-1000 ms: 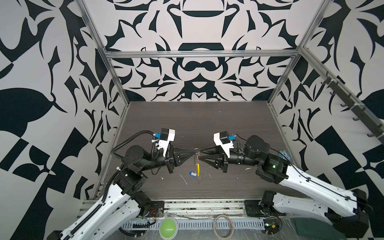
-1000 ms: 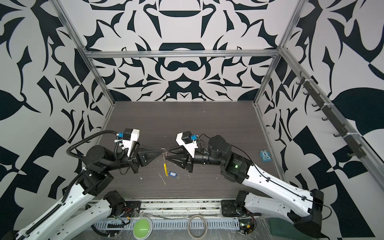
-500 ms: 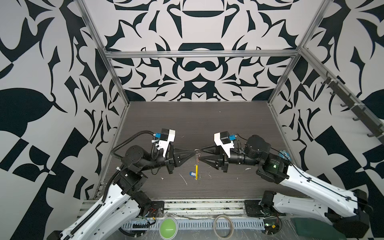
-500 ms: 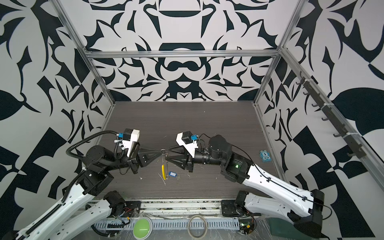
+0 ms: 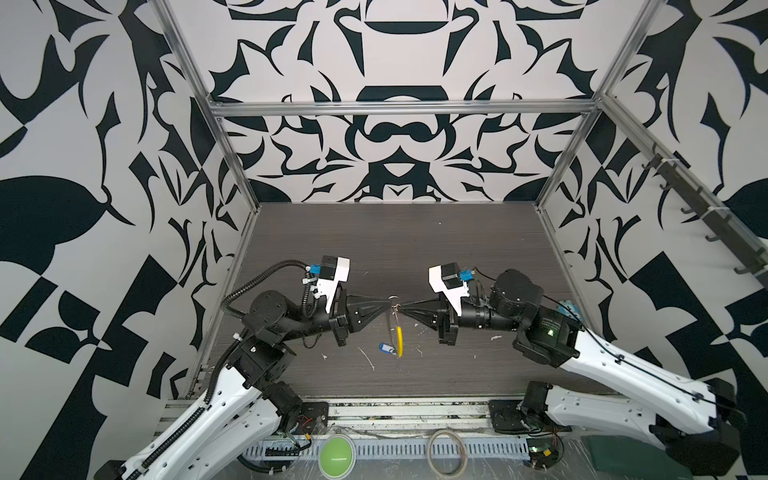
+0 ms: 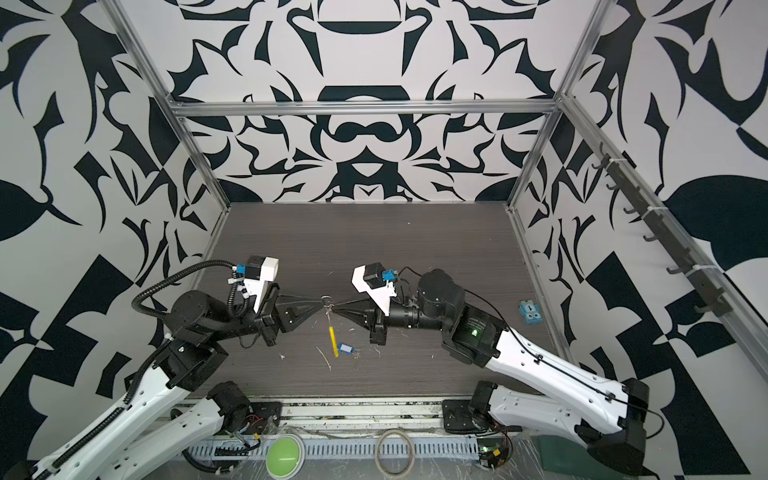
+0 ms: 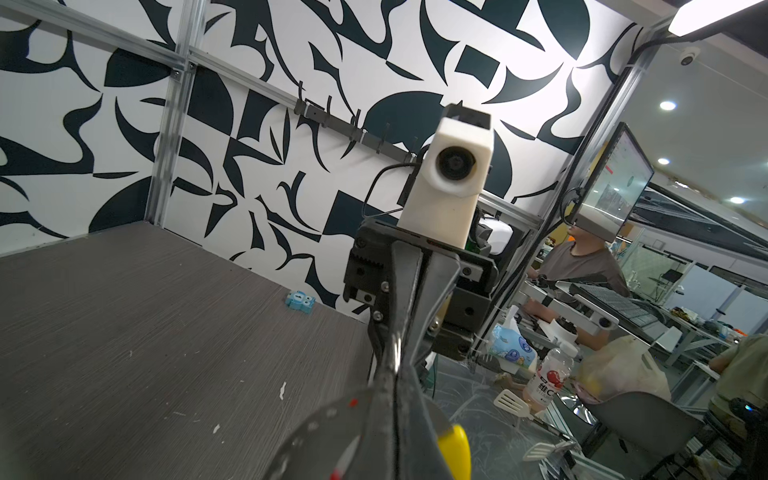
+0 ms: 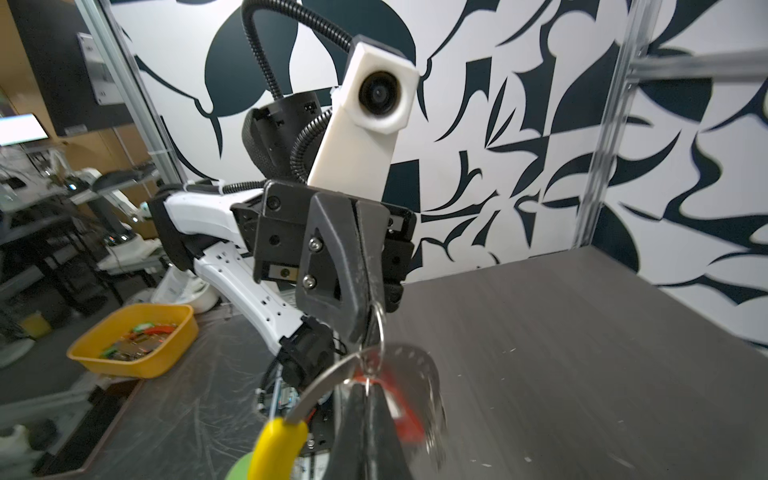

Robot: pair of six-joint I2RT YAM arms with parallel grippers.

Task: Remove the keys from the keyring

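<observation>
Right gripper (image 5: 402, 308): jaws, parted half a second ago, are now clenched, tips almost touching those of the left gripper (image 5: 388, 306); what they pinch cannot be told.

Left gripper: jaws clenched on a small silver ring (image 8: 377, 328) linked to the red-tag keys (image 8: 397, 401), which are blurred in the right wrist view.

Keyring (image 5: 399, 336): hangs from where both jaws meet, yellow sleeve (image 6: 332, 340) lowest.

Blue-tag keys (image 5: 386, 348): lie on the worktop (image 5: 415, 249) below the jaws, near the sleeve; whether they are threaded on the keyring cannot be told.
</observation>
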